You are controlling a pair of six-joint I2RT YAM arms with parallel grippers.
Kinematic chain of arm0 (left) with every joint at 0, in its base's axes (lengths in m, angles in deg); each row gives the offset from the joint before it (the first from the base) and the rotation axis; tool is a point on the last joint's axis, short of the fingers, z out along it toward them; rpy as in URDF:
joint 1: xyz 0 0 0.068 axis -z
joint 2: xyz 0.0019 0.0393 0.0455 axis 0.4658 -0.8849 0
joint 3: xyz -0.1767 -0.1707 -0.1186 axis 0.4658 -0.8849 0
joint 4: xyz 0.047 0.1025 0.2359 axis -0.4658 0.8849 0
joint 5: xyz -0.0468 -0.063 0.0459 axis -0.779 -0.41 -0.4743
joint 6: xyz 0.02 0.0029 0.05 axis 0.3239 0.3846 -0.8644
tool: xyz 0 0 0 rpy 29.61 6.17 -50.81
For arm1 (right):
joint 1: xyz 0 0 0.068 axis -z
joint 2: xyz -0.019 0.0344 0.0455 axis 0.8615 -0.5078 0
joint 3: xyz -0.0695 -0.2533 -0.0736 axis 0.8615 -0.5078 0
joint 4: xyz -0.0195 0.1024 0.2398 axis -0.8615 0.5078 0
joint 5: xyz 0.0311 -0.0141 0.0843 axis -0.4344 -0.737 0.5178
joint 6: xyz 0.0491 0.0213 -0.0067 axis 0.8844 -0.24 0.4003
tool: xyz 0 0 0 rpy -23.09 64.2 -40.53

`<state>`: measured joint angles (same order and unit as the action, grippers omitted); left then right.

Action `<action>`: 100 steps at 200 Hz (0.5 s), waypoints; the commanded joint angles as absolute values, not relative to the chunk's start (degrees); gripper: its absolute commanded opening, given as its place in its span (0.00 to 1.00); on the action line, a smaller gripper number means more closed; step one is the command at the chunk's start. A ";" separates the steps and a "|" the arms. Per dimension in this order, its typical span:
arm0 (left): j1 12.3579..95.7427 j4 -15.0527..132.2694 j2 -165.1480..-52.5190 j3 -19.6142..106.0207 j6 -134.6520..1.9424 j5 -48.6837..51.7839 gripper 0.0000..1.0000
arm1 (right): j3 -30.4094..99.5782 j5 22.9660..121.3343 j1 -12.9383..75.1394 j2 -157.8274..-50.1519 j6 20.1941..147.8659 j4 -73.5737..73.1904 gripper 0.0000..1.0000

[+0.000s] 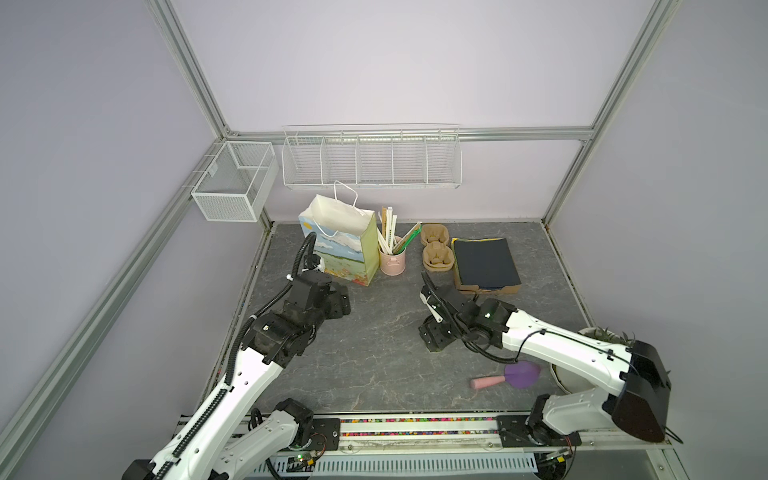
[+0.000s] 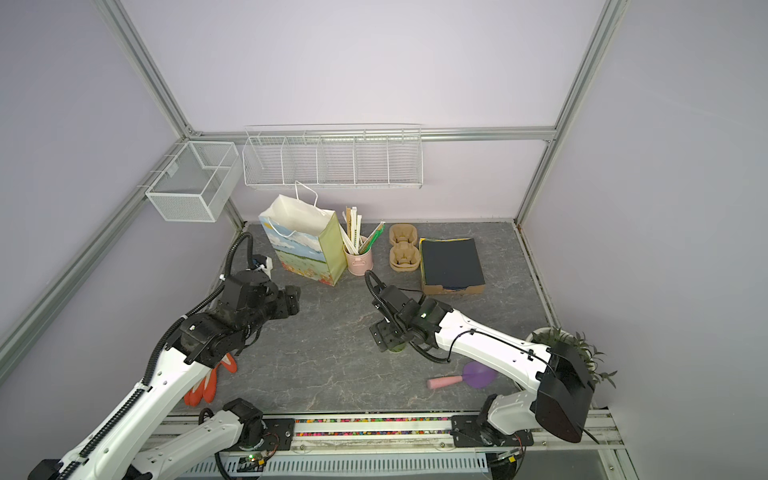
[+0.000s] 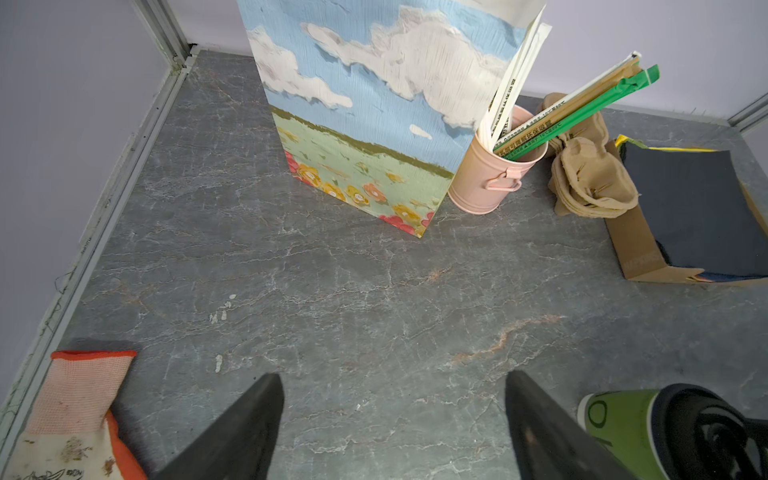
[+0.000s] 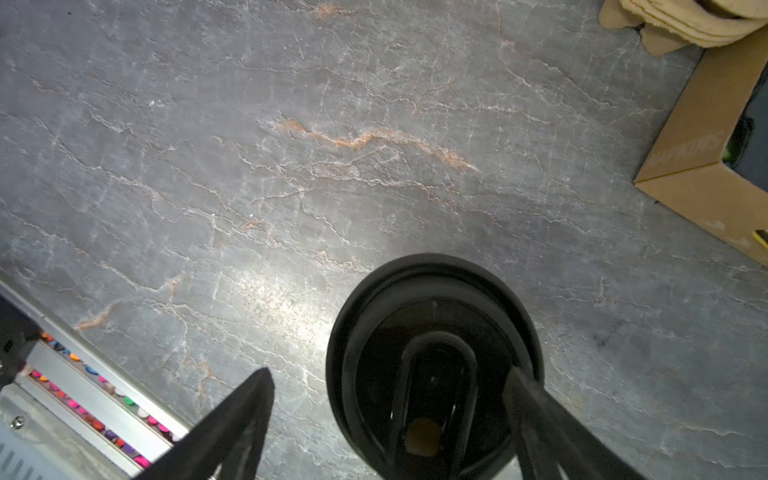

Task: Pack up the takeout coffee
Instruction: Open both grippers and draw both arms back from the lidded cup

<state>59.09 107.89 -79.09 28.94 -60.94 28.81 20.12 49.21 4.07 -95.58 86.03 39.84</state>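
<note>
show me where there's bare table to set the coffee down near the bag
Widest bare patch: mid-table, bordered by the paper bag and pink bucket behind, left gripper and right gripper at the sides. Crowded: back row from bucket through cup carriers to the cardboard box.

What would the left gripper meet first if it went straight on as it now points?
Likely the bare tabletop just ahead of the left gripper; beyond that, the paper bag, though depth is unclear.
</note>
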 commanded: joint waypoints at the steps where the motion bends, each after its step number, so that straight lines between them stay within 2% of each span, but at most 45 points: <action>1: 58.79 109.24 -78.49 28.35 -62.83 30.65 0.84 | 21.72 45.61 2.74 -94.76 87.22 42.46 0.90; 82: 58.79 109.15 -78.06 27.56 -63.33 30.45 0.84 | 21.84 41.36 2.00 -96.15 89.07 43.74 0.91; 100: 58.79 109.06 -77.93 27.45 -63.39 30.37 0.84 | 21.75 41.72 1.98 -96.86 89.43 43.14 0.88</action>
<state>59.09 107.91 -78.57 28.17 -62.25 29.60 21.10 43.01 2.27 -95.63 87.96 42.26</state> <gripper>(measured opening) 0.837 0.894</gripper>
